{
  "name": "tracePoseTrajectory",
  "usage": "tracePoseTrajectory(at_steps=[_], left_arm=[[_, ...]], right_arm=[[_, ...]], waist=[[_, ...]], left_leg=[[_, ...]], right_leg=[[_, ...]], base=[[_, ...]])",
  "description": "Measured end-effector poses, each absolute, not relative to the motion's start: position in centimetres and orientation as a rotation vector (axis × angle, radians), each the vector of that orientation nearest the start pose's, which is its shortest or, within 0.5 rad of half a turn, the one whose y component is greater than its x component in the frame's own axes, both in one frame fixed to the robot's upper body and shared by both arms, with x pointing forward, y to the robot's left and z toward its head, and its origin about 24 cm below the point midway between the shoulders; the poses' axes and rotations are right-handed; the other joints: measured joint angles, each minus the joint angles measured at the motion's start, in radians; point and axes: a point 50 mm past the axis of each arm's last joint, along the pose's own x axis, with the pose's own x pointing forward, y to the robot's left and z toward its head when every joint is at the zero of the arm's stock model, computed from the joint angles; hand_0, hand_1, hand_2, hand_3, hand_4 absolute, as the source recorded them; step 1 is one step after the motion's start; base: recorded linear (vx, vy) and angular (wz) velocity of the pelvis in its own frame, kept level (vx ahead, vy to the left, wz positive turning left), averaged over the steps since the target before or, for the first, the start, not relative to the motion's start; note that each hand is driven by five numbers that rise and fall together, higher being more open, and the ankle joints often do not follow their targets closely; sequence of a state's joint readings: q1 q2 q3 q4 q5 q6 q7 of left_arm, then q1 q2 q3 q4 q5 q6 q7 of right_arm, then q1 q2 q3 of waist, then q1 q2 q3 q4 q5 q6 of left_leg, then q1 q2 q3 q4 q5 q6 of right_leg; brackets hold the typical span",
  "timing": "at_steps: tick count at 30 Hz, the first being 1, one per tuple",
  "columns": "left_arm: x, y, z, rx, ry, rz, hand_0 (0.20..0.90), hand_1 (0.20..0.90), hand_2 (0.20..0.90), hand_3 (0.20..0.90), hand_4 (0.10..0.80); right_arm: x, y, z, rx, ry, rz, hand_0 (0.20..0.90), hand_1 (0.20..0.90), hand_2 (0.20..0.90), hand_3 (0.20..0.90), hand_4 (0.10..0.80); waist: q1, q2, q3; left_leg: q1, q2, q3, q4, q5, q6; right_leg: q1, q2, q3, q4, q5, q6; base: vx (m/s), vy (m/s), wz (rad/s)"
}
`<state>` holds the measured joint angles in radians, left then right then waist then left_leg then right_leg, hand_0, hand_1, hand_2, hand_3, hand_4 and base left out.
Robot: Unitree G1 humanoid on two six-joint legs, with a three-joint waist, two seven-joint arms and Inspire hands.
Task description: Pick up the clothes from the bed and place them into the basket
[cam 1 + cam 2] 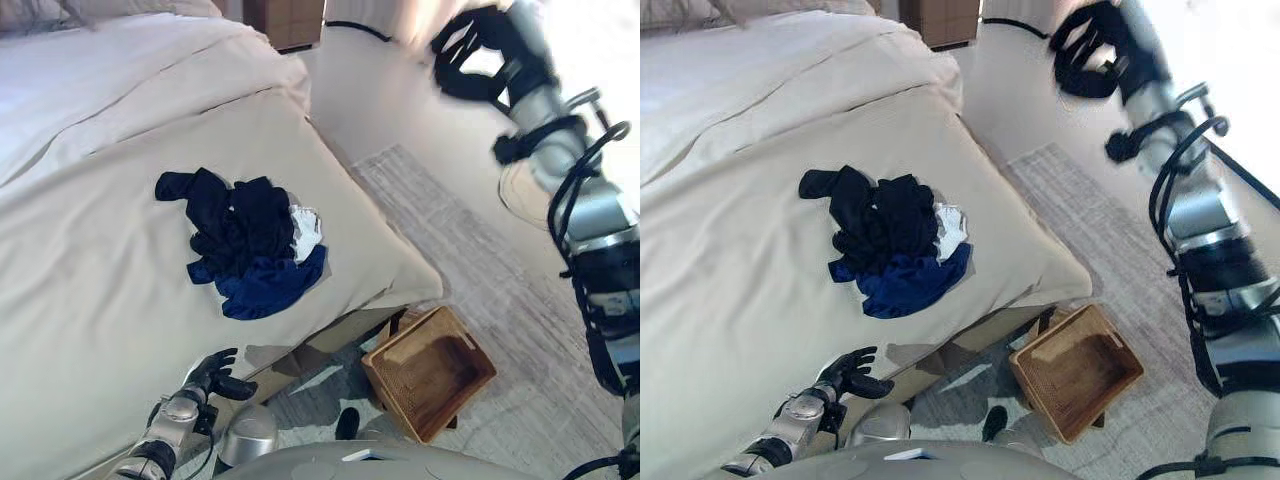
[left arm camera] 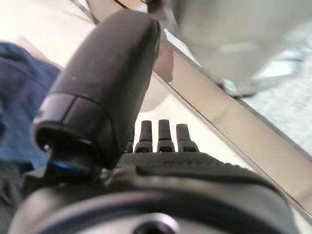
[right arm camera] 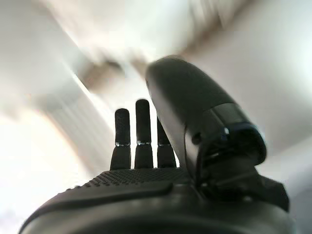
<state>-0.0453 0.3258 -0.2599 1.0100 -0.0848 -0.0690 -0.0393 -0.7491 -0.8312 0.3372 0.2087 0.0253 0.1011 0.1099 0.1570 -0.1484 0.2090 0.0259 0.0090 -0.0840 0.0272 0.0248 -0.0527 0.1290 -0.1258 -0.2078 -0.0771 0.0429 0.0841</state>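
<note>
while nothing has yet gone into the basket, the stock of this scene runs as follows, largest first.

bed (image 1: 90, 300): wide, covered in a pale cream sheet, filling most of the head views; its near corner hangs over the floor just above the basket.

rug (image 1: 470, 250): grey, striped, on the floor beside the bed, running under the basket.

right arm with right hand (image 1: 478, 55): raised high and well apart from the bed, out over the floor toward the far side of the room. its own wrist view shows the fingers (image 3: 141, 131) straight and side by side, the thumb standing free, nothing held.

clothes (image 1: 245, 240): one heap near the middle of the bed, set back from the near edge. black pieces on top and toward the pillow end, a blue piece at the near side, a scrap of white showing at the basket side. untouched by either hand.

basket (image 1: 430, 372): brown woven, square, on the floor by the bed's corner, tilted in the view, inside bare as far as can be seen.

left hand (image 1: 212, 378): low at the bed's near edge, near the heap but short of it. fingers (image 2: 165, 134) straight, thumb out, holding nothing; blue cloth shows past it in the wrist view.

status: task at its start. judged from this, all clothes remain on the bed; picking up, carrying and dropping into the basket are all left to do.
</note>
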Motion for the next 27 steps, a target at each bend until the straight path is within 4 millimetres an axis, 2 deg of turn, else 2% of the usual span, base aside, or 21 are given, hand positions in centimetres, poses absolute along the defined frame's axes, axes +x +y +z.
tracePoseTrajectory(at_steps=[1, 2, 4, 6, 7, 9, 10, 12, 15, 18, 21, 24, 27], left_arm=[[15.5, 23.1, -13.2, 0.335, 0.93, -0.091, 0.9, 0.9, 0.9, 0.9, 0.8], [15.6, 22.8, -13.2, 0.334, 0.928, -0.115, 0.9, 0.9, 0.9, 0.9, 0.8], [15.9, 22.7, -13.1, 0.346, 0.922, -0.123, 0.9, 0.9, 0.9, 0.9, 0.8], [16.3, 22.6, -13.0, 0.357, 0.916, -0.13, 0.9, 0.9, 0.9, 0.9, 0.8], [17.2, 22.4, -12.6, 0.351, 0.89, -0.132, 0.9, 0.9, 0.9, 0.9, 0.8], [18.6, 22.1, -11.9, 0.329, 0.84, -0.132, 0.9, 0.9, 0.9, 0.9, 0.8], [19.0, 21.9, -11.7, 0.324, 0.824, -0.135, 0.9, 0.9, 0.9, 0.9, 0.8], [20.8, 21.2, -10.6, 0.305, 0.742, -0.148, 0.9, 0.9, 0.9, 0.9, 0.8], [21.9, 22.1, -9.9, 0.328, 0.717, -0.091, 0.9, 0.9, 0.9, 0.9, 0.8], [20.8, 24.1, -10.5, 0.345, 0.786, -0.011, 0.9, 0.9, 0.9, 0.9, 0.8], [19.1, 26.2, -10.9, 0.368, 0.84, 0.037, 0.9, 0.9, 0.9, 0.9, 0.8], [18.8, 26.2, -11.0, 0.362, 0.838, 0.026, 0.9, 0.9, 0.9, 0.9, 0.8], [19.3, 25.1, -11.0, 0.317, 0.799, -0.02, 0.9, 0.9, 0.9, 0.9, 0.8]], right_arm=[[35.4, -21.0, 21.2, -0.932, -0.226, 0.201, 0.9, 0.9, 0.9, 0.9, 0.8], [35.9, -20.7, 18.5, -0.96, -0.11, 0.273, 0.9, 0.9, 0.9, 0.9, 0.8], [36.4, -20.4, 15.1, -1.001, 0.018, 0.32, 0.9, 0.9, 0.9, 0.9, 0.8], [36.6, -20.7, 13.3, -1.04, 0.09, 0.327, 0.9, 0.9, 0.9, 0.9, 0.8], [36.9, -21.3, 12.3, -1.075, 0.151, 0.307, 0.9, 0.9, 0.9, 0.9, 0.8], [37.6, -21.4, 12.1, -1.15, 0.177, 0.287, 0.9, 0.9, 0.9, 0.9, 0.8], [37.9, -21.2, 12.3, -1.18, 0.174, 0.28, 0.9, 0.9, 0.9, 0.9, 0.8], [39.2, -20.5, 13.4, -1.259, 0.149, 0.227, 0.9, 0.9, 0.9, 0.9, 0.8], [40.3, -19.1, 15.1, -1.368, 0.079, 0.176, 0.9, 0.9, 0.9, 0.9, 0.8], [41.0, -18.5, 15.5, -1.446, 0.065, 0.127, 0.9, 0.9, 0.9, 0.9, 0.8], [41.3, -19.5, 15.7, -1.506, 0.11, 0.053, 0.9, 0.9, 0.9, 0.9, 0.8], [41.4, -21.1, 15.9, -1.54, 0.198, -0.02, 0.9, 0.9, 0.9, 0.9, 0.8], [41.3, -22.8, 15.7, -1.592, 0.329, -0.09, 0.9, 0.9, 0.9, 0.9, 0.8]], waist=[[0.002, 0.0, 0.0], [0.01, -0.001, 0.0], [0.039, -0.001, 0.001], [0.077, 0.0, 0.005], [0.118, 0.005, 0.019], [0.179, 0.016, 0.062], [0.191, 0.02, 0.076], [0.235, 0.033, 0.137], [0.295, 0.038, 0.192], [0.335, 0.051, 0.218], [0.383, 0.061, 0.231], [0.408, 0.084, 0.245], [0.441, 0.09, 0.249]], left_leg=[[0.0, 0.001, -0.005, 0.002, 0.001, -0.001], [-0.004, 0.005, -0.023, 0.002, 0.005, -0.007], [-0.033, 0.01, -0.064, 0.003, 0.019, -0.021], [-0.068, 0.011, -0.098, 0.002, 0.039, -0.032], [-0.11, 0.012, -0.137, 0.001, 0.055, -0.04], [-0.148, 0.012, -0.175, -0.001, 0.072, -0.048], [-0.156, 0.012, -0.182, -0.001, 0.076, -0.051], [-0.198, 0.008, -0.22, -0.004, 0.079, -0.063], [-0.238, -0.001, -0.236, -0.002, 0.085, -0.067], [-0.251, -0.021, -0.268, -0.007, 0.091, -0.07], [-0.265, -0.054, -0.301, -0.005, 0.104, -0.061], [-0.265, -0.082, -0.33, 0.001, 0.104, -0.062], [-0.271, -0.104, -0.349, 0.002, 0.104, -0.063]], right_leg=[[0.006, 0.002, -0.005, -0.004, 0.0, 0.0], [0.013, 0.007, -0.026, -0.011, 0.0, 0.0], [0.005, 0.017, -0.066, -0.014, -0.001, 0.0], [-0.013, 0.025, -0.099, -0.014, -0.001, 0.0], [-0.035, 0.031, -0.133, -0.014, -0.001, 0.0], [-0.056, 0.035, -0.169, -0.014, -0.001, 0.0], [-0.058, 0.036, -0.177, -0.014, -0.003, 0.003], [-0.084, 0.034, -0.215, -0.01, -0.006, 0.003], [-0.116, 0.031, -0.237, 0.003, -0.007, 0.001], [-0.121, 0.011, -0.272, 0.022, -0.013, 0.016], [-0.115, -0.015, -0.316, 0.03, -0.026, 0.03], [-0.099, -0.038, -0.35, 0.043, -0.045, 0.045], [-0.098, -0.058, -0.374, 0.062, -0.057, 0.055]], base=[[-0.036, -0.053, 0.28], [-0.088, -0.065, 0.41], [-0.229, -0.095, 0.6], [-0.214, -0.053, 0.64], [-0.181, -0.025, 0.72], [-0.19, -0.007, 0.62], [-0.138, 0.017, 0.39], [-0.089, 0.061, 0.46], [0.03, 0.045, 0.28], [0.041, 0.045, 0.35], [0.028, 0.097, 0.5], [0.035, 0.064, 0.42], [0.044, 0.045, 0.26]])
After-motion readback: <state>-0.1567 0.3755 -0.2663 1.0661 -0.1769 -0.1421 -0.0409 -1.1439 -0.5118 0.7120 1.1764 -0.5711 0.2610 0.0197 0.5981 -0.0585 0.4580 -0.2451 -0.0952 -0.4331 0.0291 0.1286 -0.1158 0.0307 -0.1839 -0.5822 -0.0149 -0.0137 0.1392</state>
